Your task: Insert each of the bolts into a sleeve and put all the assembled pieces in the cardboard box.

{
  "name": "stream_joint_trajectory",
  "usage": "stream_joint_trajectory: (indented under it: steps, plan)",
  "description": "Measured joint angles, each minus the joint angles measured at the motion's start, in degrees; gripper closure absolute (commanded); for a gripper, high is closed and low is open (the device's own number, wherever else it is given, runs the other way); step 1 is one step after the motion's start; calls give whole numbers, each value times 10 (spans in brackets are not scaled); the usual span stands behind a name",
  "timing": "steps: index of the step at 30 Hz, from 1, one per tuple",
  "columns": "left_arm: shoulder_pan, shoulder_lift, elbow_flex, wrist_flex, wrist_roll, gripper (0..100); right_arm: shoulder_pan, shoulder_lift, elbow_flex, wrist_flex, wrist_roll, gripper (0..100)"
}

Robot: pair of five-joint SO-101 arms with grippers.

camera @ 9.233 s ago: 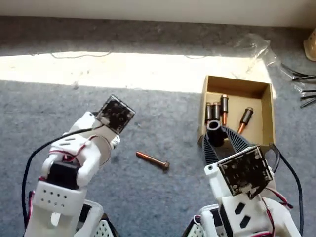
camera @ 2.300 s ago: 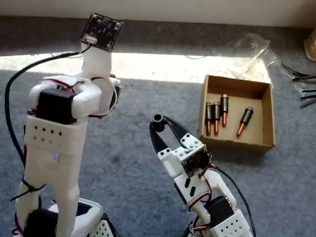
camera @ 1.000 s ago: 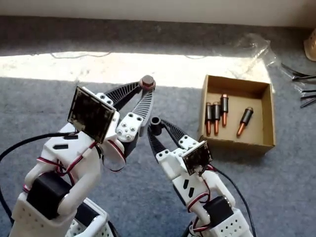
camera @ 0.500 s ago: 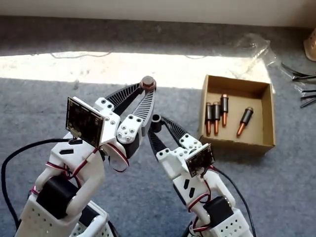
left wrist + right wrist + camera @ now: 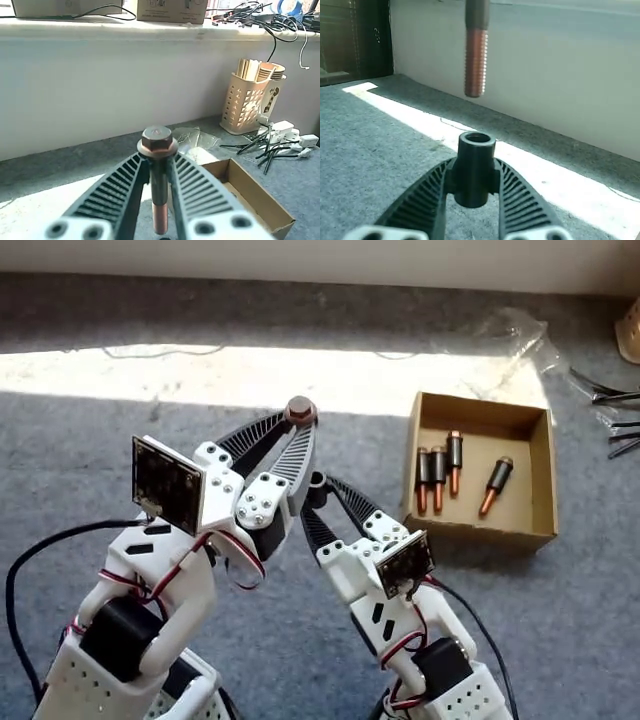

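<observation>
My left tool (image 5: 297,428): clenched on the copper bolt (image 5: 158,150), head up.
My right tool (image 5: 474,181): grasping the black sleeve (image 5: 475,155), near the bolt's tip, apart.

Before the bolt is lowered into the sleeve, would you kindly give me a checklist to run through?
1. The left gripper is shut on the bolt: ok.
2. The right gripper is shut on the sleeve: ok.
3. Sleeve upright, opening upward and unblocked: ok.
4. Bolt's threaded end points down, above the sleeve and apart from it: ok.
5. Bolt centred over the opening: cannot tell; the right wrist view shows them roughly in line.
6. The box has room: ok.
</observation>
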Motion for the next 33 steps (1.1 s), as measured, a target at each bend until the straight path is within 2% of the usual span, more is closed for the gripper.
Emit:
stream_joint_trajectory:
  steps: [4, 17, 28, 33]
  plan:
    - [-1, 0, 18, -1, 24, 994, 0, 0, 0, 0, 0, 994]
    - [0, 0, 23, -1, 25, 994, 0, 0, 0, 0, 0, 994]
    - [0, 0, 57, -35, 25, 994, 0, 0, 0, 0, 0, 994]
    - [0, 0, 57, -35, 25, 994, 0, 0, 0, 0, 20, 994]
